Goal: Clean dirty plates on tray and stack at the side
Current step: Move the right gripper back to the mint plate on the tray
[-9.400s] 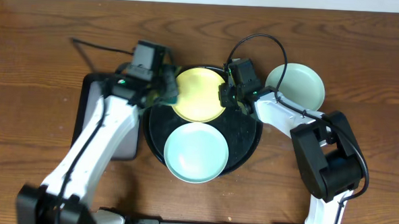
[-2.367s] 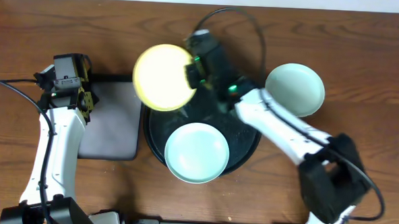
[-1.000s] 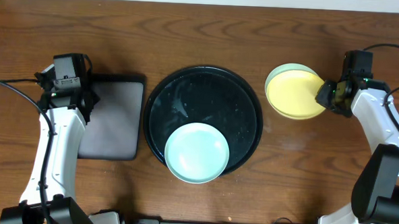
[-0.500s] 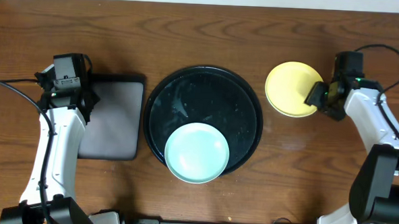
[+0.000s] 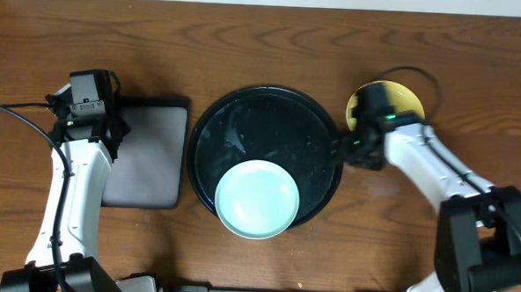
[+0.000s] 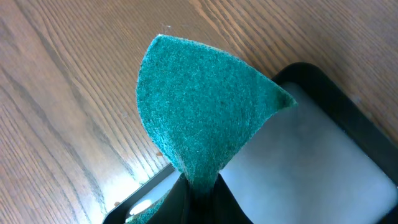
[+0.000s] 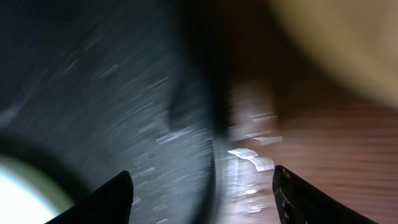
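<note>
right pincer (image 7: 204,191), wide and empty, now at tray (image 5: 265,91); left pincer (image 6: 199,202) tight on sponge (image 6: 199,112)

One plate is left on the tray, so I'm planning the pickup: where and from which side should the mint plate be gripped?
Probably its right-hand rim, approached from the right. The mint plate lies flat and shallow on the tray, so only its thin edge offers a pinch, and the right gripper is open on that side.

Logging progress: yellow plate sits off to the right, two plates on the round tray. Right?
No: overhead shows only one mint plate on the round tray; the yellow plate is off to the right.
</note>
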### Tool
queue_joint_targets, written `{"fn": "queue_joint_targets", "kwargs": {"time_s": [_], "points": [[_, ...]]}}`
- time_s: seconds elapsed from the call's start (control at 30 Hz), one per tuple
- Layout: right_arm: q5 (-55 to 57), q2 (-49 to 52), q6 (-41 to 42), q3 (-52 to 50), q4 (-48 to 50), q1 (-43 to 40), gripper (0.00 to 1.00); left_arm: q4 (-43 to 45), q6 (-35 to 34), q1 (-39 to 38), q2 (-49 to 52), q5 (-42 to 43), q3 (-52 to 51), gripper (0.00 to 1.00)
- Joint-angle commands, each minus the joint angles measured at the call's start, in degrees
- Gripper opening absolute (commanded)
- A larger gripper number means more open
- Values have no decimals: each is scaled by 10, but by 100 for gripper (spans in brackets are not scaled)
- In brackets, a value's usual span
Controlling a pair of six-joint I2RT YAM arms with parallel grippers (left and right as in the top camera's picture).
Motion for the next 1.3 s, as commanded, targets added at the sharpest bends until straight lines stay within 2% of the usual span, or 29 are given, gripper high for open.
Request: {"fn": "queue_joint_targets", "kwargs": {"time_s": [0.0, 0.13, 0.2, 0.4, 0.63, 0.73, 0.9, 1.27], "points": [[-12, -11, 1, -3, 3, 77, 70, 1, -3, -1, -12, -4, -3, 8], [-12, -11, 1, -3, 10, 149, 68, 1, -3, -1, -12, -4, -3, 8], [-5, -11, 1, -3, 15, 181, 70, 1, -3, -1, -12, -4, -3, 8], [64, -11, 27, -3, 16, 233, 66, 0, -3, -1, -12, -3, -3, 8], [119, -9, 26, -3, 19, 242, 59, 0, -3, -1, -12, -3, -3, 8], [121, -4, 26, -3, 19, 242, 52, 0, -3, -1, -12, -3, -3, 8], [119, 2, 27, -4, 19, 245, 29, 0, -3, -1, -12, -3, -3, 8], [119, 4, 27, -4, 21, 248, 27, 0, -3, -1, -12, -3, -3, 8]]}}
